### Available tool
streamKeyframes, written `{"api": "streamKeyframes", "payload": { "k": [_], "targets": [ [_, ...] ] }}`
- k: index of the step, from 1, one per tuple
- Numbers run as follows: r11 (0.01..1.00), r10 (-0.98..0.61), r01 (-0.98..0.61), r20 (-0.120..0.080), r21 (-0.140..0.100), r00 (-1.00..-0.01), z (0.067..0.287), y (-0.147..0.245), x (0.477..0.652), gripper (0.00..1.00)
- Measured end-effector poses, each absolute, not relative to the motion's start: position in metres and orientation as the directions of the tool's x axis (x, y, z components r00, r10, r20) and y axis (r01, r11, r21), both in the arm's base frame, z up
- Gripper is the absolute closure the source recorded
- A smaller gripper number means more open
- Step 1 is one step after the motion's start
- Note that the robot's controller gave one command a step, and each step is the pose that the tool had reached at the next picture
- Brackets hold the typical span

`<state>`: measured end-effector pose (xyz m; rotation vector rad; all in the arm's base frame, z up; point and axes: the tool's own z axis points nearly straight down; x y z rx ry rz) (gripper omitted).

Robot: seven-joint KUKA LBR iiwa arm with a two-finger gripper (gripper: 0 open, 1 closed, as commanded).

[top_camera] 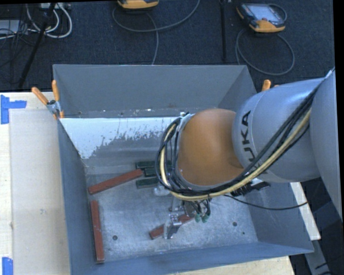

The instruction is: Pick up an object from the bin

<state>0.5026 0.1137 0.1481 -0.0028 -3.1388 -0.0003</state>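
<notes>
My gripper [175, 220] hangs below the orange wrist cover, low over the bin's floor near the front middle. A small reddish-brown block [158, 233] lies right at its tip, partly hidden by it, and whether it is held is not visible. A brown flat stick [114, 181] lies slanted to the upper left of the gripper. Two dark greenish-black pieces [145, 166] sit at that stick's right end, partly covered by the arm's cables.
A second long brown stick [97, 231] lies along the bin's left wall, pointing front to back. The arm and its orange cover hide the bin's right middle. Bare floor shows between the left stick and the gripper.
</notes>
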Motion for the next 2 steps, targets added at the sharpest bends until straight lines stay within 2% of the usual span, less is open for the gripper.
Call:
{"api": "streamKeyframes", "payload": {
  "k": [1,2],
  "targets": [
    [0.999,-0.043,-0.043,-0.004,0.001,-0.999,0.092,0.094,0.513,0.00],
    [1.000,-0.003,-0.003,-0.012,0.005,-1.000,0.070,0.087,0.514,0.00]
  ]
}}
